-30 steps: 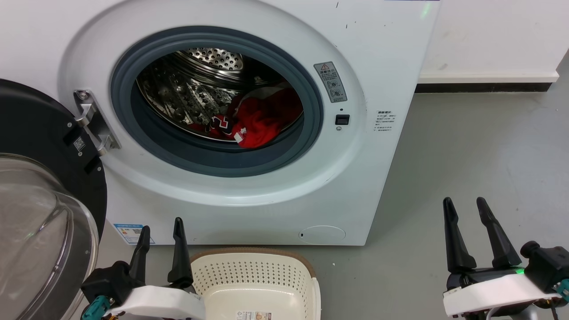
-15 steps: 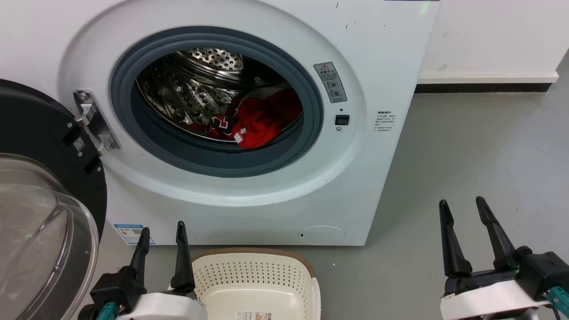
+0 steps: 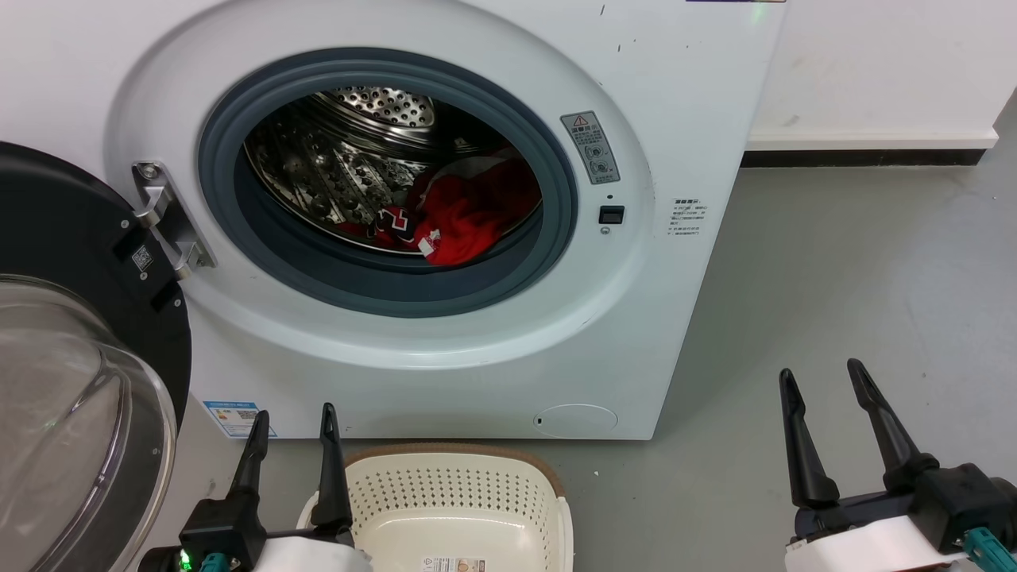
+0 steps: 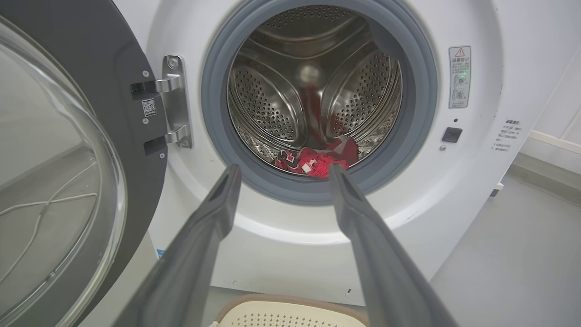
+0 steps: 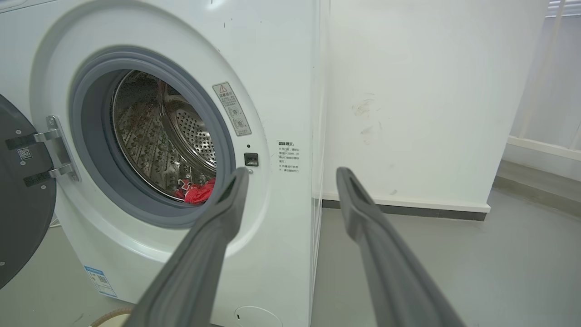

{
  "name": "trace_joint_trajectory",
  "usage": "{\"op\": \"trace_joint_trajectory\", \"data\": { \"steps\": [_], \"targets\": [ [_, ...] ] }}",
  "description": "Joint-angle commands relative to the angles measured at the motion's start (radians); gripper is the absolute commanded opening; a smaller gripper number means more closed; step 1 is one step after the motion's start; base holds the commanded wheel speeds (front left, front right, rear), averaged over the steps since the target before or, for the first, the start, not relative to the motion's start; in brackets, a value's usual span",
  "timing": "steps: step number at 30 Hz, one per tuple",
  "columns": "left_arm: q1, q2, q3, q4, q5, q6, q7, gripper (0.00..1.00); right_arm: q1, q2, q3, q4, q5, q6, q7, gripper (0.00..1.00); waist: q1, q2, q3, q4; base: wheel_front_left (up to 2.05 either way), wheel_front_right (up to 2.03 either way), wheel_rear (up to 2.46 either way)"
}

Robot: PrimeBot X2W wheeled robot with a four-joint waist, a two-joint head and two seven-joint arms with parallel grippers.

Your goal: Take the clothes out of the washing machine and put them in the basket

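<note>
Left gripper (image 3: 294,411) is hovering spread and empty, the clothes (image 3: 469,214) lying straight ahead of it inside the washing machine (image 3: 683,119); the right gripper (image 3: 820,369), also splayed, is sitting farther off.

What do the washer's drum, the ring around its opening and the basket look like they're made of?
Drum: probably stainless steel, polished; it is shiny, mirrors light and is punched with small holes. Ring: likely rubber, matte grey, no shine. Basket: seemingly moulded plastic, cream, regular holes; its brown rim looks woven.
</note>
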Motion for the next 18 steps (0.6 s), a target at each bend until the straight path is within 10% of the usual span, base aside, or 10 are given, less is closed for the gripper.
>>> {"op": "trace_joint_trajectory", "data": {
  "steps": [1,18],
  "targets": [
    [0.005,0.002,-0.001,-0.005,0.016,0.002,-0.008,1.00,0.006,0.001,-0.002,-0.005,-0.020,0.000,-0.007,1.00,0.0000,0.0000,0.000,0.000,0.00,0.00,0.00],
    [0.023,0.002,-0.002,0.002,0.087,0.012,-0.031,1.00,0.021,0.001,-0.015,0.020,-0.052,0.000,-0.028,1.00,0.0000,0.0000,0.004,-0.001,0.00,0.00,0.00]
  ]
}}
